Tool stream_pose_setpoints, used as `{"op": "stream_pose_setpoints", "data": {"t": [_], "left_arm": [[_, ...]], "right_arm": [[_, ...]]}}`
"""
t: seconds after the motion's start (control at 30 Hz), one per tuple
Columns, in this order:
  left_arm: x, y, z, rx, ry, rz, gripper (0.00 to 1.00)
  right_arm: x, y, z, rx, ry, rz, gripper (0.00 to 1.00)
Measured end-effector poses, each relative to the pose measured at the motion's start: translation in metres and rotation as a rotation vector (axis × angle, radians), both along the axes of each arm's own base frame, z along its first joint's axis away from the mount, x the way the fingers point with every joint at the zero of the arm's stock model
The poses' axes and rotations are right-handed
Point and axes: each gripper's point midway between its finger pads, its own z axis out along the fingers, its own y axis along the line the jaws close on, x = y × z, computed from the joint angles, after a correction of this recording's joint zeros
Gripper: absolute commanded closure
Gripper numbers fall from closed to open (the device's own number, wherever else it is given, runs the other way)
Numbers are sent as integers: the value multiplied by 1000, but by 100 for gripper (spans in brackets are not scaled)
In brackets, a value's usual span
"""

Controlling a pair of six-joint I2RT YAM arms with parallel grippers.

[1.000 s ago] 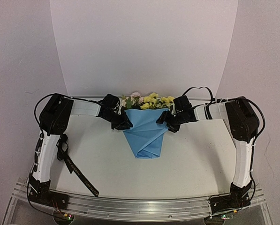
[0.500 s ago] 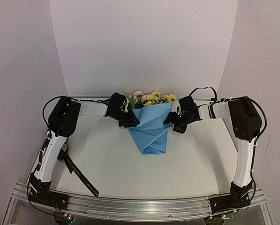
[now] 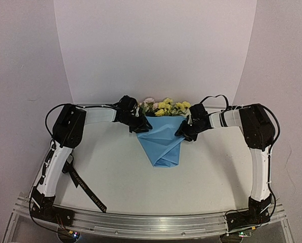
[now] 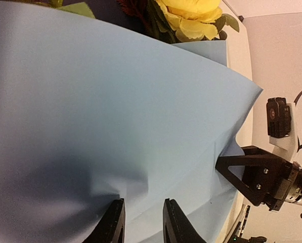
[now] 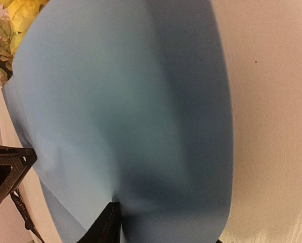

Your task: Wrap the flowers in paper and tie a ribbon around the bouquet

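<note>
We have the flowers [image 3: 163, 106] wrapped: the bouquet [image 3: 163, 139] sits far centre, while the ribbon [image 3: 85, 187] lies untied, near left. The left gripper [image 4: 144, 202] is narrow against the paper [image 4: 115, 101], the right gripper [image 3: 183, 132] half hidden — whether either grips, we cannot tell.

Top view evenly bright, soft shadows; wrist views close-up and slightly soft, dim shadow patches across the light blue paper sheet [image 4: 100, 116].

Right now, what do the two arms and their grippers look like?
The left arm and the right arm have white links and bulky black joint housings. A thin black cable loops above the right forearm. The left gripper and the right gripper are black, with flat tapering fingers.
</note>
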Motion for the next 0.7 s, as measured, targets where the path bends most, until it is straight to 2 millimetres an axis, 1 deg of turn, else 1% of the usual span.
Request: {"op": "stream_pose_setpoints", "data": {"t": [0.2,0.33,0.47,0.53,0.6,0.7], "left_arm": [[-2,0,-1,0,12,-6,72],[-1,1,0,-4,10,-10,72],[1,4,2,-8,9,-7,72],[3,8,7,-12,6,-1,72],[4,17,13,-13,5,11,72],[5,35,32,-20,-8,36,72]], "right_arm": [[2,-2,0,-2,-1,-17,92],[4,-5,-1,-16,-5,-31,99],[6,-9,-1,-34,-14,-48,100],[7,-12,-1,-54,-20,-61,100],[8,-19,2,-84,-26,-80,100],[8,-31,10,-140,-42,-114,100]]}}
